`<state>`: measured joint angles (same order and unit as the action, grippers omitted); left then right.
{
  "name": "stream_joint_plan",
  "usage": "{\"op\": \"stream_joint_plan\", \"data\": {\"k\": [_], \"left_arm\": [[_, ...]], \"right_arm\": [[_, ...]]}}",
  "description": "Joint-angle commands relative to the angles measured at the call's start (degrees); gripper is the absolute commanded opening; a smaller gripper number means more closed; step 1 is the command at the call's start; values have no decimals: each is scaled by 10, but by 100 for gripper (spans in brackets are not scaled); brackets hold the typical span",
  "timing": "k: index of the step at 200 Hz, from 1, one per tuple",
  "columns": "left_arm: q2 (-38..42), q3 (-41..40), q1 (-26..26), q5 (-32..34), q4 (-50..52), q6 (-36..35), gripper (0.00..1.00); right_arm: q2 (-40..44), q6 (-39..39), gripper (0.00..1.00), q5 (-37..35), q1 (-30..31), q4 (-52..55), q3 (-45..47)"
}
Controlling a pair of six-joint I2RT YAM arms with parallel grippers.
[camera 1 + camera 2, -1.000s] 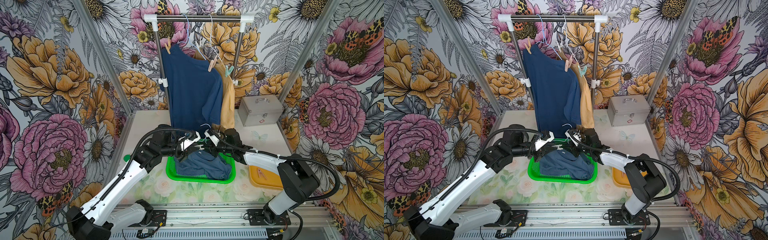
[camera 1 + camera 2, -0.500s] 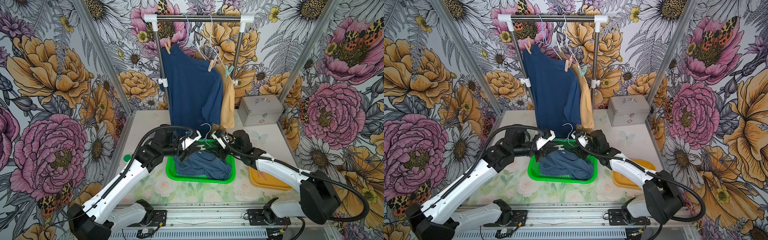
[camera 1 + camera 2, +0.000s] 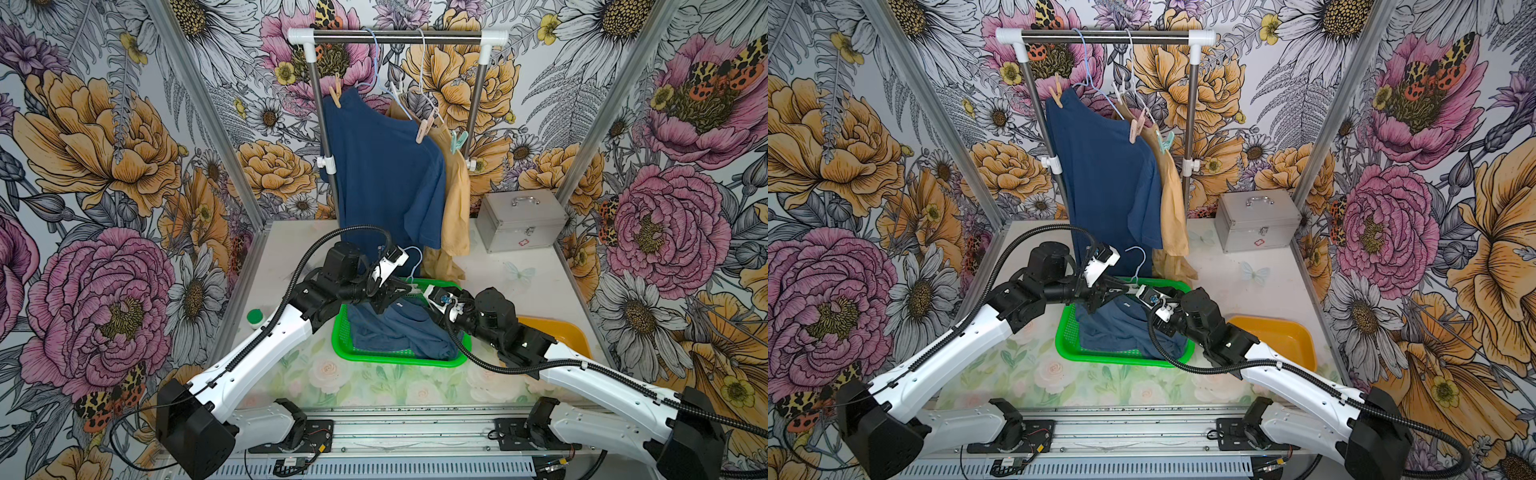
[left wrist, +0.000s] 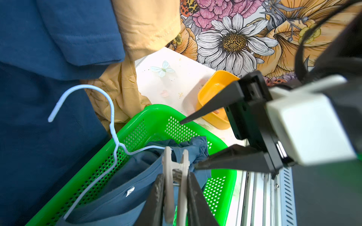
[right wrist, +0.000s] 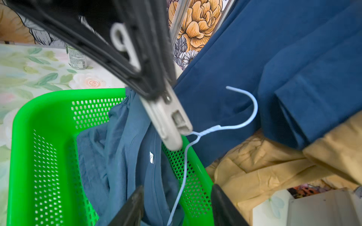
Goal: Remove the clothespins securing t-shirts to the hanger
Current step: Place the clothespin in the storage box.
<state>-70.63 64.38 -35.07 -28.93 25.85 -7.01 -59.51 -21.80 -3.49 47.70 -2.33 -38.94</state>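
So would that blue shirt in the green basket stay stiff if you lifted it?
Probably not: the blue shirt lies crumpled, so it would likely droop. It looks light, and may drag its thin wire hanger along.

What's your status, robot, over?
Left jaws shut on white clothespin, at the hanger wire over the green basket. Right jaws open alongside. More clothespins clipped on hanging shirts.

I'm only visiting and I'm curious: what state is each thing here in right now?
Left fingers, shut on white peg.
Right fingers, open, empty.
Navy shirt, hanging on rail, held by peach peg and pink peg.
Tan shirt, hanging, mint peg on.
Basket shirt, crumpled in green basket, hanger with it.
Case, shut.
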Motion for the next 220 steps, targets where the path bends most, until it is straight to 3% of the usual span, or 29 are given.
{"op": "stream_joint_plan", "data": {"k": [1, 91, 160, 220], "left_arm": [[-9, 26, 1, -1, -19, 60, 15], [-20, 31, 16, -10, -20, 103, 14], [-34, 37, 24, -26, -20, 120, 14], [-35, 36, 25, -32, -20, 125, 14]], "right_arm": [[-15, -61, 56, -95, 27, -83, 7], [-93, -113, 54, -148, 47, -183, -27], [-92, -105, 45, -69, 36, -170, -46], [-122, -108, 37, -42, 11, -149, -81]]}}
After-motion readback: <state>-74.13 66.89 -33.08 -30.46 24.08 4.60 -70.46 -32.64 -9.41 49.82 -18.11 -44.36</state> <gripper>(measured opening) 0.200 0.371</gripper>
